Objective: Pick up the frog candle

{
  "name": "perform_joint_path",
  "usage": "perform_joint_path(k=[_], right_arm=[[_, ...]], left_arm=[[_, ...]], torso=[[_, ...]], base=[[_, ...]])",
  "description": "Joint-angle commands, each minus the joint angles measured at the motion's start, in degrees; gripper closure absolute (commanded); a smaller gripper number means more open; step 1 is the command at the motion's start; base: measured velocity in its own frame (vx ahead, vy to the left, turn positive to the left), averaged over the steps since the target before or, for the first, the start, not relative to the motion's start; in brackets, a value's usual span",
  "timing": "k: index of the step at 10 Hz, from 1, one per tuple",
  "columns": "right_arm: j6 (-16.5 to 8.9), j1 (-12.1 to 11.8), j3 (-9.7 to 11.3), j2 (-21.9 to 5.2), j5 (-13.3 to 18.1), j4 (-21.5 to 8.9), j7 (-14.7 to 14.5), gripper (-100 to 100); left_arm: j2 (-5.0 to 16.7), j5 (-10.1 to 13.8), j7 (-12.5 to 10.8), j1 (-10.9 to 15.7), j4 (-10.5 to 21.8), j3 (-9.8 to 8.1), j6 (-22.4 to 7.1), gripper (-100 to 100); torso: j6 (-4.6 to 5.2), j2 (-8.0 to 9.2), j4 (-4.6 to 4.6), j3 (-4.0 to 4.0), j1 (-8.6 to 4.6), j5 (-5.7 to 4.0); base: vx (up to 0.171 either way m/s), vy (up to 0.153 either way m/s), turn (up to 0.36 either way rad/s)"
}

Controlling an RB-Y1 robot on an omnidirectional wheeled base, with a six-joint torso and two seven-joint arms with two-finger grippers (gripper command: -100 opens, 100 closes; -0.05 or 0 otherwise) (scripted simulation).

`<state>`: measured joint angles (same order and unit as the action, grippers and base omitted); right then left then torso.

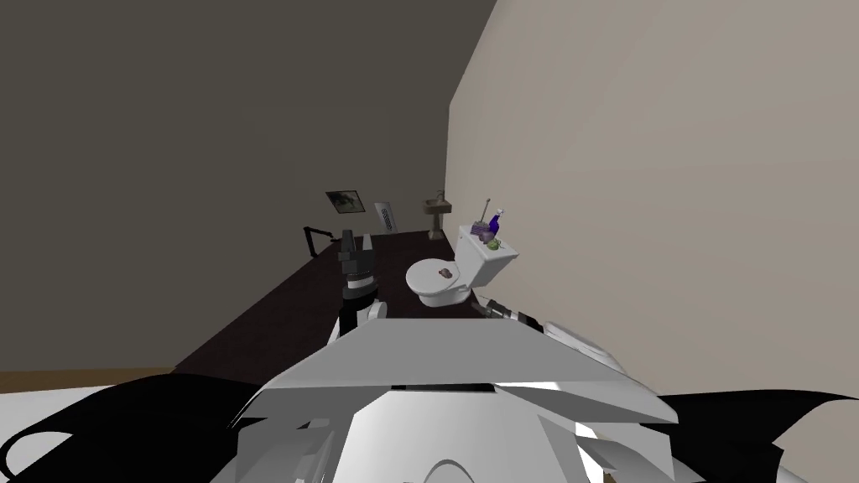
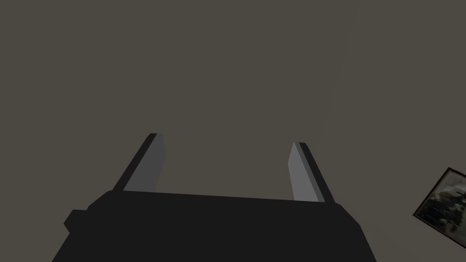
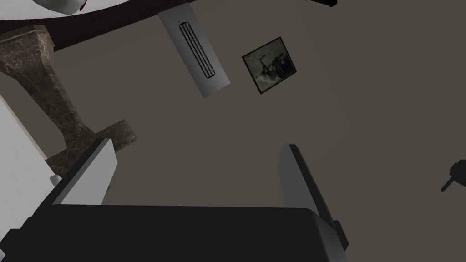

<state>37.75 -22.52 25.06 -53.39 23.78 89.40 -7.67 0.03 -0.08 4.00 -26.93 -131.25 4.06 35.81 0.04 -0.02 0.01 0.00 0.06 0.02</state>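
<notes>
The frog candle (image 1: pixel 493 244) sat on the lid of the toilet tank (image 1: pixel 491 264) as a small green blob whose shape was hard to make out, just beside a blue bottle (image 1: pixel 496 223) and a purple item (image 1: pixel 479 227) too small to identify. The left gripper (image 2: pixel 226 139) stood raised to the left of the toilet bowl (image 1: pixel 436 281), its fingers spread apart around nothing. The right gripper (image 3: pixel 196 143), low by the bowl's near side and well apart from the candle, was likewise spread wide and empty, with a mottled brown pedestal sink (image 3: pixel 45 86) partly cut off beyond one finger.
</notes>
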Motion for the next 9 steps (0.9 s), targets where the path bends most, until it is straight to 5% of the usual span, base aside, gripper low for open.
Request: perform_joint_path(k=[1,4,6,9], right_arm=[[0.63,0.83,2.11,-2.86,1.15,-2.86,-1.65,-100],[0.89,1.93,4.14,-6.92,2.16,-7.89,-2.82,-100],[0.89,1.93,4.14,-6.92,2.16,-9.38,-2.82,-100],[1.42,4.21,8.13,-12.92,4.06,-15.63,-5.15,-100]], left_arm=[[0.0,0.0,0.0,0.0,0.0,0.0,0.0,0],[0.0,0.0,0.0,0.01,0.0,0.01,0.0,0],[0.0,0.0,0.0,0.0,0.0,0.0,0.0,0],[0.0,0.0,0.0,0.0,0.0,0.0,0.0,0]], torso=[[0.0,0.0,0.0,0.0,0.0,0.0],[-0.04,-0.05,-0.01,-0.03,0.15,0.03],[0.01,-0.04,-0.01,-0.02,0.03,0.01],[0.0,-0.08,-0.01,-0.04,0.06,0.03]], base=[[0.002,0.049,0.189],[0.013,0.058,0.12],[0.01,0.012,-0.014],[0.024,0.052,0.161]])
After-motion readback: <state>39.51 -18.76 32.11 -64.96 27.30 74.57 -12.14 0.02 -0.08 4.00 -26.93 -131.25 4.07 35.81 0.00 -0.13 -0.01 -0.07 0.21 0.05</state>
